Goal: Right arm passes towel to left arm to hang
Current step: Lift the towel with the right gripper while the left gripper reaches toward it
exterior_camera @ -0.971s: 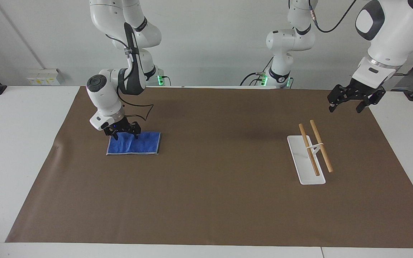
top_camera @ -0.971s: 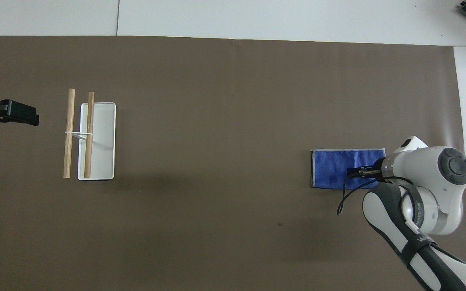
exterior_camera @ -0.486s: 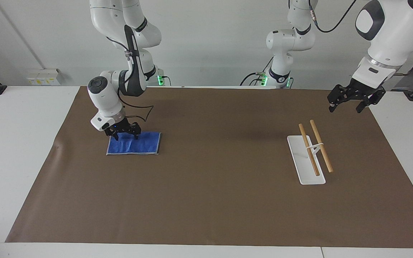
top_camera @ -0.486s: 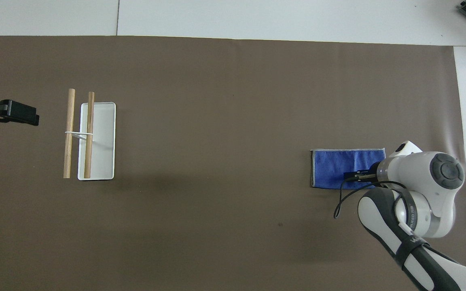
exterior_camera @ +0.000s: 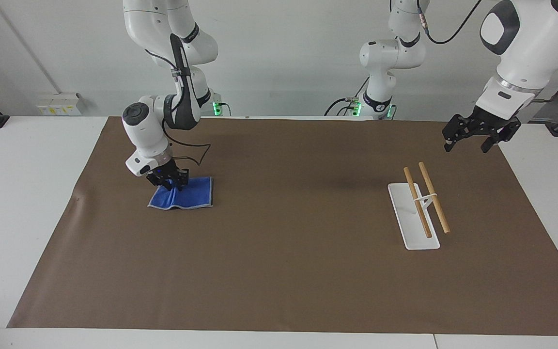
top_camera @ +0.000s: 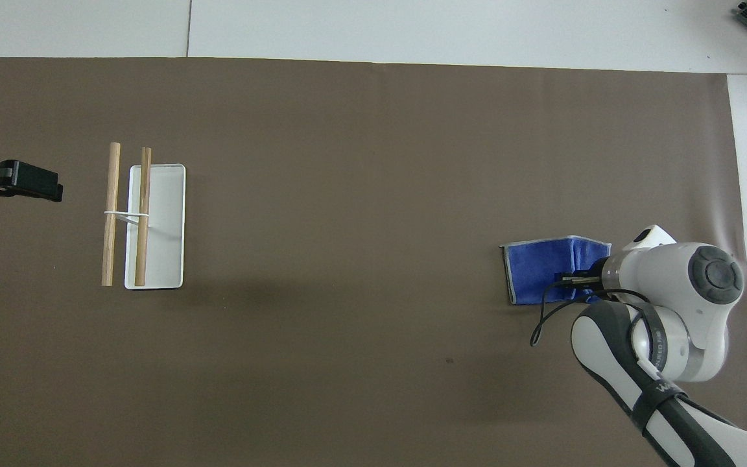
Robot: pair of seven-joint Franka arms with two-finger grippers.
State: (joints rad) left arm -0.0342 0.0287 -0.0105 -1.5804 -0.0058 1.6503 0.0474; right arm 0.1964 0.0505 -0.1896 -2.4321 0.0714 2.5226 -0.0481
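My right gripper (exterior_camera: pixel 171 184) pinches the soft, light towel (exterior_camera: pixel 189 198) at its robot-side edge, at the right arm's end of the mat (exterior_camera: pixel 279 271); it'll droop, so my left gripper (exterior_camera: pixel 478 136), spread over the other end, should take a free corner.

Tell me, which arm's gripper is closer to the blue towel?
The right. The right gripper pinches the towel, bunching it; the left gripper waits in the air above the table's other end, near the rack.

White table (exterior_camera: pixel 27 203) w/ brown mat (exterior_camera: pixel 288 271); on mat: blue towel (exterior_camera: pixel 189 196) toward right arm's end, white rack (exterior_camera: pixel 417 213) toward left arm's.
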